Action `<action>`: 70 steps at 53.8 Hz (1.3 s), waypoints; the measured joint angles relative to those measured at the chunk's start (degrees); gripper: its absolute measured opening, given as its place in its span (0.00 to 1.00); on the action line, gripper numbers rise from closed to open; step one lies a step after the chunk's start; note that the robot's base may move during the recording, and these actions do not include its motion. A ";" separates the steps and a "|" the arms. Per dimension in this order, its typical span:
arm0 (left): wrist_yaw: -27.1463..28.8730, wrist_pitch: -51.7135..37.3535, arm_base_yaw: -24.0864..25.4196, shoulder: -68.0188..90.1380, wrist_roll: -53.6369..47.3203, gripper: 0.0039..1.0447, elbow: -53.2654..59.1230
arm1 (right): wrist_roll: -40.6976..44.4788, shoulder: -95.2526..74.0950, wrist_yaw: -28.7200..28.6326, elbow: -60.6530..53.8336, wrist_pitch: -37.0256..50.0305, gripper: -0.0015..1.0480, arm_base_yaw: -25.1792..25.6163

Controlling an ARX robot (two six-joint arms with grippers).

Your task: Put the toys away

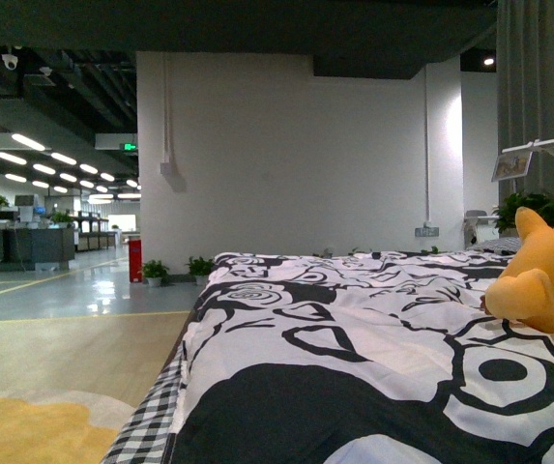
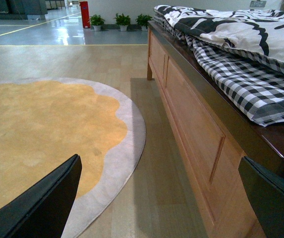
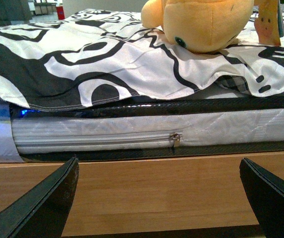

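1. Plush (image 1: 539, 280) is lying on b/w quilt (image 1: 354, 367), far right in front view.
2. L gripper (image 2: 159, 159) is hanging spread, empty, beside bed frame (image 2: 191, 124).
3. R gripper (image 3: 157, 162) is gaping, empty, facing mattress (image 3: 132, 134) under plush.
4. Tag (image 3: 266, 22) is hanging by plush, print blurred.

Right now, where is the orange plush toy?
The plush toy lies on the black-and-white duvet at the far right edge of the front view, with a potted plant behind it.

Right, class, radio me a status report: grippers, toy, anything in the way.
Left gripper open, empty, by the bed frame. Right gripper open, empty, facing the mattress. Plush toy lying on the quilt, untouched. Nothing blocking.
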State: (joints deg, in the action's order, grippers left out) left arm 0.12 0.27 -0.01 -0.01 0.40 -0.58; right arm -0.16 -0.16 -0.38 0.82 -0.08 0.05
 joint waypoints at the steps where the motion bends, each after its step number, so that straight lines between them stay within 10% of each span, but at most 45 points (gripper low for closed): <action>1: -0.04 0.00 0.00 0.00 0.00 0.94 0.00 | 0.00 0.00 0.04 0.00 0.00 0.94 0.00; 16: -0.09 0.00 0.00 0.00 0.00 0.94 0.00 | -8.59 -8.44 18.03 0.35 5.68 0.94 -7.34; 50: -0.09 0.00 0.00 0.00 0.00 0.94 0.00 | 6.47 -72.37 21.22 29.07 61.66 0.94 -12.96; 70: -0.09 0.00 0.00 0.00 0.00 0.94 0.00 | 13.38 -82.51 18.88 41.83 62.23 0.94 -8.04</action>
State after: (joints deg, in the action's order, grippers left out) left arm 0.03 0.27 -0.01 -0.01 0.40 -0.58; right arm 13.21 -82.67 18.50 42.65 62.15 -7.99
